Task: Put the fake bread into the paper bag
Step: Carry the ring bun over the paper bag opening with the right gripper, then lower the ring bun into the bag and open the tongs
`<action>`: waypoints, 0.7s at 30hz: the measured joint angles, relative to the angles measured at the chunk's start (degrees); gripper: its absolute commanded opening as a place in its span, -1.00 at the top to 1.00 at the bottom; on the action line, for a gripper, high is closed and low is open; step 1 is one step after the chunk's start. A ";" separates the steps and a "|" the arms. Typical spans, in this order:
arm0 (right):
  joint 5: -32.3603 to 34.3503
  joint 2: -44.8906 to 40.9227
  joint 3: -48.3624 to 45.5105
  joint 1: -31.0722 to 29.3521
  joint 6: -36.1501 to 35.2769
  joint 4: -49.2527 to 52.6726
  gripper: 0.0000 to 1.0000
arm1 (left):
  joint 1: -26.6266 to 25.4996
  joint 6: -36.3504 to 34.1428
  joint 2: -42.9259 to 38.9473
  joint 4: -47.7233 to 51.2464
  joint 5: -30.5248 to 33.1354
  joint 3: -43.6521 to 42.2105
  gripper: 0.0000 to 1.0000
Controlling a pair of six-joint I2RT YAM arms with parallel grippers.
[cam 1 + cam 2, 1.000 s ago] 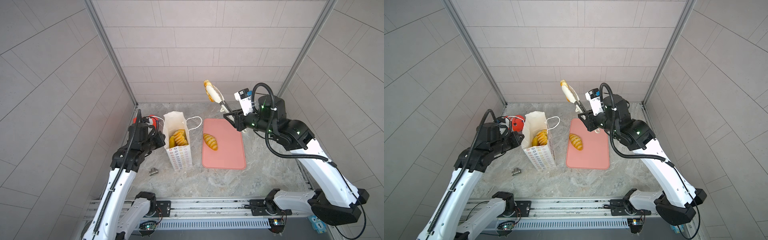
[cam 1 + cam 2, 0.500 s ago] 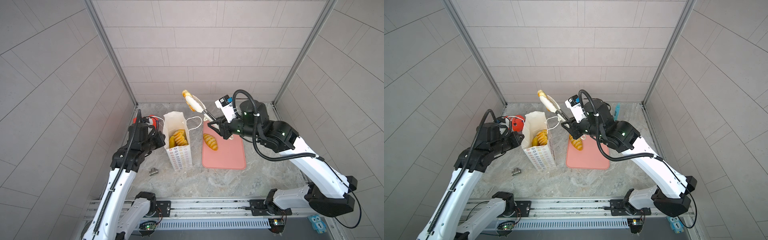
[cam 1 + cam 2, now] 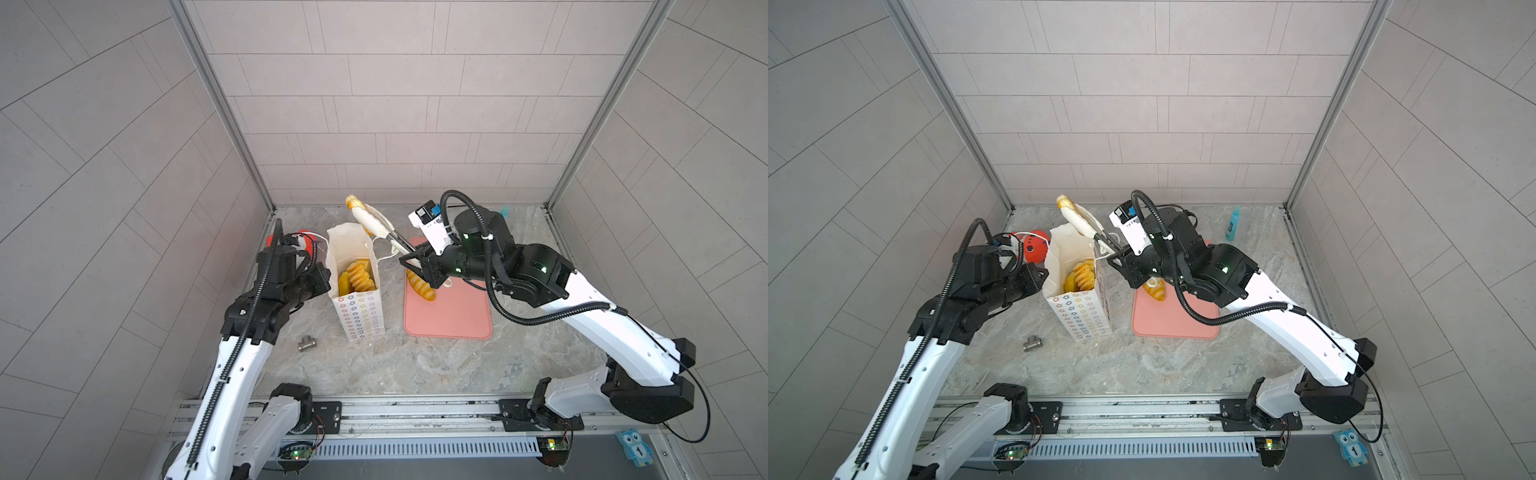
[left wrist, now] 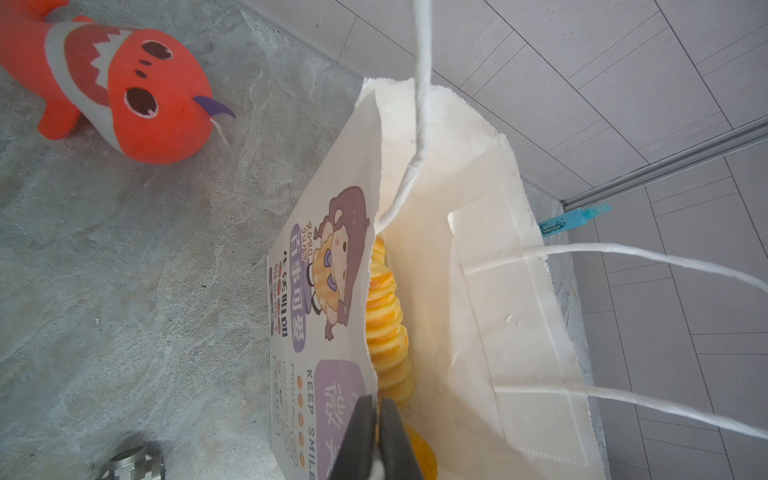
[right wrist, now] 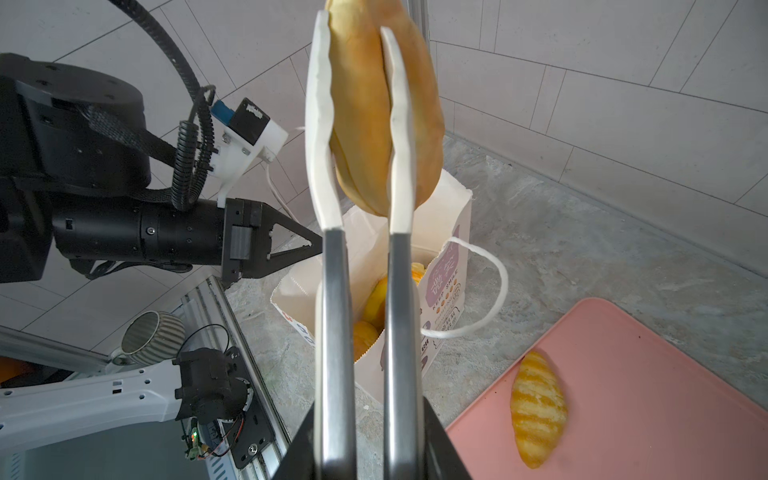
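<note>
The white paper bag (image 3: 357,309) (image 3: 1080,311) stands upright and open, with several yellow ridged pieces of fake bread (image 3: 358,277) (image 4: 386,311) inside. My left gripper (image 3: 323,277) (image 4: 378,415) is shut on the bag's rim on the printed face. My right gripper (image 3: 417,266) (image 5: 357,436) is shut on metal tongs (image 3: 395,241) (image 5: 332,311). Their white tips pinch a long golden loaf (image 3: 365,216) (image 3: 1075,216) (image 5: 374,124), held in the air above the bag's far rim. One ridged roll (image 3: 420,286) (image 5: 538,409) lies on the pink tray (image 3: 453,316).
A red plush fish (image 3: 1034,247) (image 4: 124,95) lies behind the left gripper, at the bag's far left. A small metal fitting (image 3: 307,343) sits on the stone floor left of the bag. A teal bottle (image 3: 1233,224) stands at the back right.
My right arm has swung left with the tongs, carrying the long loaf from above the tray's far end to above the bag's mouth. The left arm and bag have stayed put.
</note>
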State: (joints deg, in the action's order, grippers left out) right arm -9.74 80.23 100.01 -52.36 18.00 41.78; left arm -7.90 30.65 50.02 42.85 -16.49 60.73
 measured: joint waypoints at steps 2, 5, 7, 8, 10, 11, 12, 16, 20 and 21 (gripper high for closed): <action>0.22 0.57 -0.13 -0.33 0.11 -0.02 0.38 | 0.00 0.00 0.00 -0.02 0.00 0.00 0.82; 0.42 1.53 -0.26 -0.72 0.44 -0.02 0.38 | 0.00 0.00 0.00 -0.02 0.00 0.00 0.82; 0.63 2.29 -0.42 -0.90 0.59 0.00 0.38 | 0.00 0.00 0.00 0.00 0.00 0.00 0.82; 0.72 2.73 -0.57 -0.92 0.70 -0.04 0.38 | 0.00 0.00 0.00 0.00 0.00 0.00 0.82; 0.79 3.48 -1.03 -1.01 0.90 -0.04 0.38 | 0.00 0.00 0.00 0.00 0.00 0.00 0.82; 0.83 3.98 -1.31 -1.01 1.01 0.00 0.38 | 0.00 0.00 0.00 0.00 0.00 0.00 0.82; 0.85 4.35 -1.60 -1.05 1.14 0.00 0.38 | 0.00 0.00 0.00 -0.02 0.00 0.00 0.82; 0.96 6.03 -2.23 -1.25 1.57 0.46 0.33 | 0.00 0.00 0.00 0.00 0.00 0.00 0.82; 0.96 7.23 -2.36 -1.40 1.77 0.98 0.30 | 0.00 -0.02 0.00 0.04 0.04 0.00 0.81; 0.98 7.39 -2.51 -1.44 1.77 0.96 0.29 | 0.00 -0.02 -0.02 0.04 0.04 0.00 0.82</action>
State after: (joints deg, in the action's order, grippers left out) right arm -8.75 87.61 97.49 -53.80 19.77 42.74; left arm -7.90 30.63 50.00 42.89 -16.45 60.73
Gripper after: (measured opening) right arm 0.350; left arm 0.092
